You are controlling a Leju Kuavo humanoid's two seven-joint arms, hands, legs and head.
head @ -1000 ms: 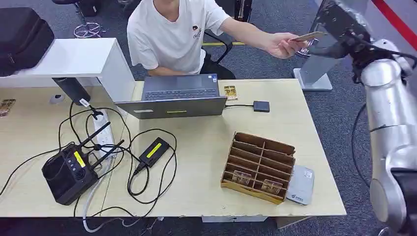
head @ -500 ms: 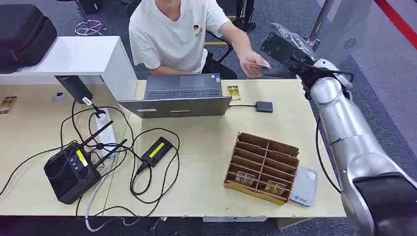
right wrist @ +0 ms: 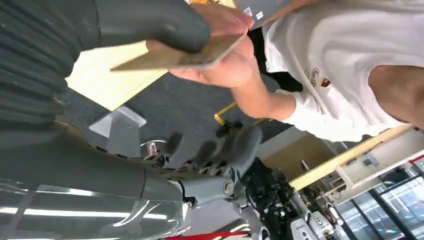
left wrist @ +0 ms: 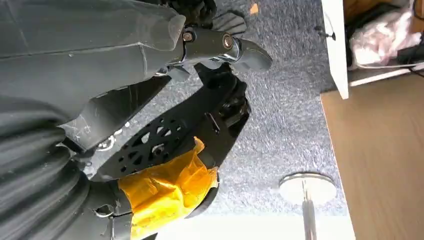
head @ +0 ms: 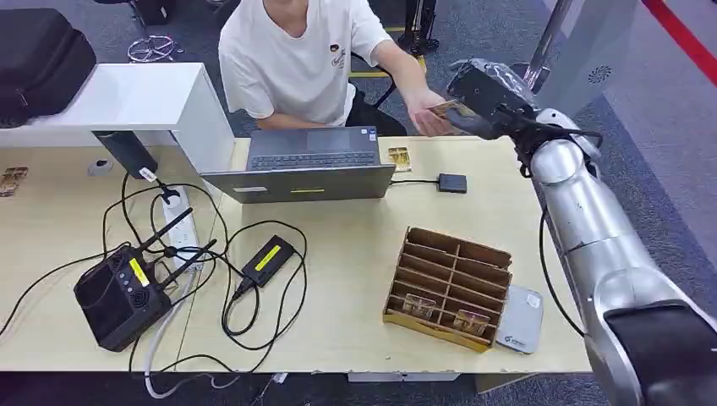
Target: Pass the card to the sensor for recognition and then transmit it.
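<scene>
The tan card (head: pixel 441 107) hangs beyond the table's far edge, gripped at one end by a person's hand (head: pixel 425 117). My right hand (head: pixel 480 91) is right beside it. In the right wrist view the thumb (right wrist: pixel 150 22) lies along the top of the card (right wrist: pixel 175 57). The darker fingers (right wrist: pixel 215 147) are blurred and stand well apart below, with the person's hand (right wrist: pixel 225 67) holding the card's other end. My left hand (left wrist: pixel 235 45) hangs over the carpet with nothing in it.
A person in a white shirt (head: pixel 296 59) sits behind the open laptop (head: pixel 304 169). A small black reader (head: pixel 451 183) lies right of the laptop, and a wooden card rack (head: pixel 448 283) with a grey device (head: pixel 517 319) stands near the front right. Cables and a black controller (head: pixel 114 296) lie on the left.
My right arm swung from the far right in toward the table's far edge, and the person's hand with the card came along. Over the last half second both barely moved.
</scene>
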